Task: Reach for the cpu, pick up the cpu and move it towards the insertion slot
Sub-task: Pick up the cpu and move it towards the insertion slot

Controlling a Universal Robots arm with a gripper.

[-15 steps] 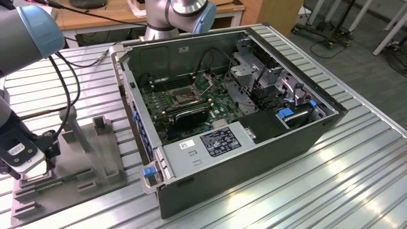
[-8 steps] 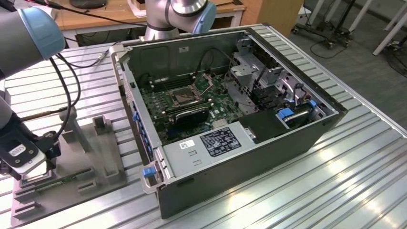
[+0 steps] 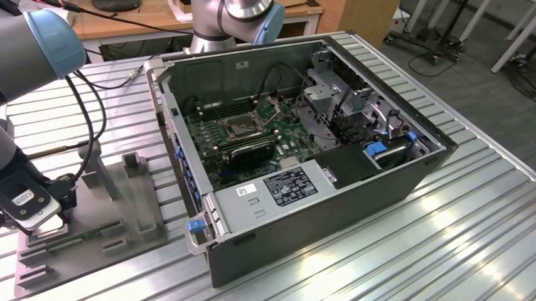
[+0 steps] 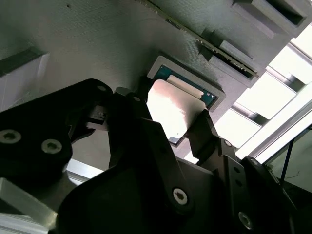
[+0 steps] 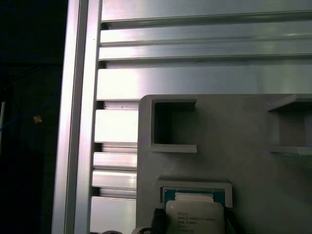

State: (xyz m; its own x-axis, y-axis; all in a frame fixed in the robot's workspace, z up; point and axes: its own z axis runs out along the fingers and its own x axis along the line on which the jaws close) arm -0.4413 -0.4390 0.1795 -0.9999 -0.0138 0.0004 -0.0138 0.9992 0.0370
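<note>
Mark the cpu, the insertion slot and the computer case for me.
cpu (image 5: pixel 195 219): first wrist view, on its silvery top.
insertion slot (image 3: pixel 242 129): exterior view, on its dark centre.
computer case (image 3: pixel 335 232): exterior view, on its dark outer side wall.

Exterior view: raised, looks down into the open computer case (image 3: pixel 335 157), mid-range. Both wrist views: close over the grey holder block (image 5: pixel 253 161), sharing the cpu (image 4: pixel 170 107) in its recess.
</note>
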